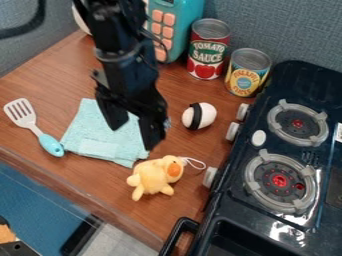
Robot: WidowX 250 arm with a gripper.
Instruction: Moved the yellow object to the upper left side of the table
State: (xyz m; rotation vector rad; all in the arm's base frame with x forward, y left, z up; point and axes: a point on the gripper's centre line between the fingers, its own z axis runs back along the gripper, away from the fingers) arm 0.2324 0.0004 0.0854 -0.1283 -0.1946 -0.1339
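Observation:
My gripper (135,135) hangs over the light blue cloth (100,135), its two fingers apart with nothing held between them. Just below it in the view, the yellow plush duck (152,176) with an orange beak and a white loop lies on the brown wooden table (184,197), near the cloth's lower right corner. The duck and the gripper look apart.
A spatula (35,127) lies left of the cloth. A white and black egg-shaped object (199,116) sits right of the gripper. Two cans (208,50) and a teal toy (175,25) stand at the back. The black stove (234,220) borders the right side.

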